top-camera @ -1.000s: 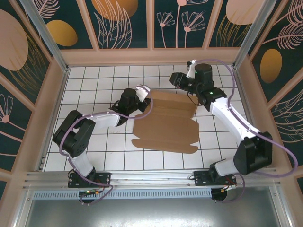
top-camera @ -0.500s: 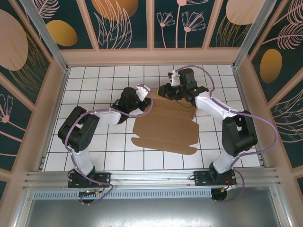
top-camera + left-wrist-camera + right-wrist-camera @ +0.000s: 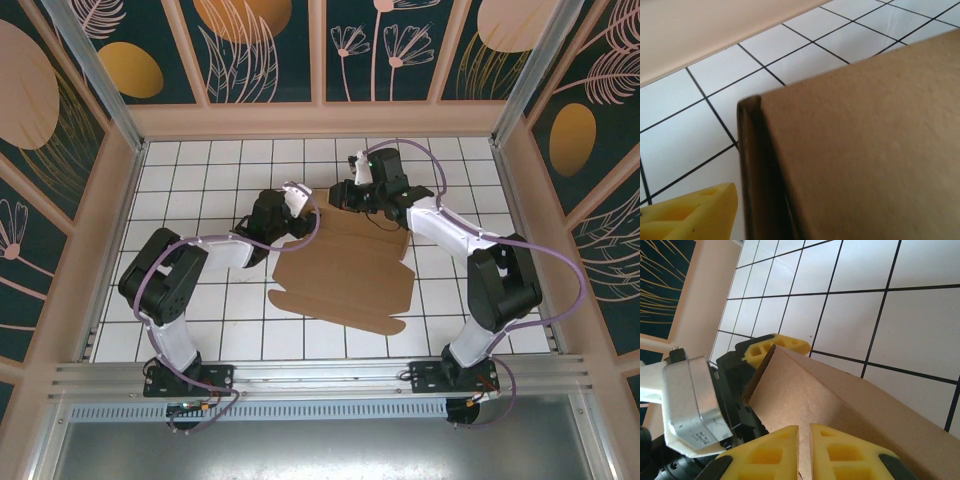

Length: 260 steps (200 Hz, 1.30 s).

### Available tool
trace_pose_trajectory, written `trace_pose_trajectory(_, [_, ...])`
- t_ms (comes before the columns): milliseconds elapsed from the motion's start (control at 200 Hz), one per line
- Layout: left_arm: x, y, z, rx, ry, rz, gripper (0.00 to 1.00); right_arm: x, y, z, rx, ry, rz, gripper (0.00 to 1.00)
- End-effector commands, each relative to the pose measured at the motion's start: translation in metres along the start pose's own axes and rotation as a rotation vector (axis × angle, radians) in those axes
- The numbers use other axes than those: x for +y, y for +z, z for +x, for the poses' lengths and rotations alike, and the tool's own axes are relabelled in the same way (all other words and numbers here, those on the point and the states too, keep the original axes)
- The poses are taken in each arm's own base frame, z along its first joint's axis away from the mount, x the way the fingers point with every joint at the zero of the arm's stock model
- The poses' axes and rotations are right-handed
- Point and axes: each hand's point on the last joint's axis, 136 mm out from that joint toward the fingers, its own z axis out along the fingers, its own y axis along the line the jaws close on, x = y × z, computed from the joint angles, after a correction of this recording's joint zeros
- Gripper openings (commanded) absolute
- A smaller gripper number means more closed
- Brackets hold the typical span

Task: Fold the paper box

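The right gripper (image 3: 804, 447) is seen with its yellow fingertips (image 3: 767, 452) drawn almost together. A thin edge of the plain brown corrugated cardboard sheet, the paper box (image 3: 345, 270), is pinched in the narrow slot between them. In the top view this grip is placed on the far edge of the sheet.

Just beside it, at the far left corner of the sheet, the left gripper (image 3: 297, 200) is found. Its jaws are set wide and nothing is clamped. In the left wrist view one yellow finger (image 3: 692, 212) is shown apart from the cardboard corner, with bare tile between them, while the other finger is hidden behind the sheet. In the right wrist view a finger of that gripper is seen beyond the same corner, and the far flap is raised off the tiles there. A doubled, folded edge is visible along that corner.

The remainder of the box is laid flat and unfolded, with tabs along its near edge. It is placed about the middle of the white tiled table (image 3: 200, 170), between the two arms.
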Motion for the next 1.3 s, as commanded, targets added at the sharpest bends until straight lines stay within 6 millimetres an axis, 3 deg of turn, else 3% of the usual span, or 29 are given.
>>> trace_pose_trajectory(0, [0.009, -0.015, -0.018, -0.047, 0.005, -0.049, 0.70, -0.011, 0.003, 0.015, 0.023, -0.021, 0.059, 0.14])
trace_pose_trajectory(110, [0.014, -0.018, -0.012, -0.031, 0.003, -0.060, 0.71, -0.008, 0.001, 0.015, 0.020, -0.025, 0.052, 0.14])
trace_pose_trajectory(145, [0.016, -0.026, -0.022, -0.059, 0.003, -0.063, 0.70, -0.007, 0.001, 0.015, 0.019, -0.026, 0.050, 0.14])
trace_pose_trajectory(250, [0.019, -0.028, -0.018, -0.049, -0.003, -0.067, 0.65, -0.005, 0.001, 0.015, 0.017, -0.029, 0.042, 0.14])
trace_pose_trajectory(485, [0.015, -0.022, 0.002, 0.004, 0.007, -0.049, 0.61, -0.001, 0.004, 0.016, 0.026, -0.031, 0.032, 0.15])
trace_pose_trajectory(535, [0.015, -0.015, 0.014, 0.036, -0.004, -0.047, 0.60, 0.000, 0.003, 0.015, 0.023, -0.031, 0.030, 0.15])
trace_pose_trajectory(701, [0.009, -0.005, 0.020, 0.058, -0.049, -0.005, 0.56, 0.002, 0.003, 0.015, 0.021, -0.025, 0.019, 0.15])
trace_pose_trajectory(866, [0.003, -0.007, 0.021, 0.040, -0.099, 0.036, 0.59, 0.005, 0.003, 0.015, 0.022, -0.024, 0.007, 0.15])
trace_pose_trajectory(1181, [0.004, 0.003, 0.031, 0.050, -0.180, 0.066, 0.52, 0.010, 0.007, 0.017, 0.025, -0.023, -0.005, 0.15])
trace_pose_trajectory(1296, [0.006, 0.007, 0.032, 0.051, -0.178, 0.058, 0.45, 0.010, 0.007, 0.017, 0.025, -0.017, -0.005, 0.15])
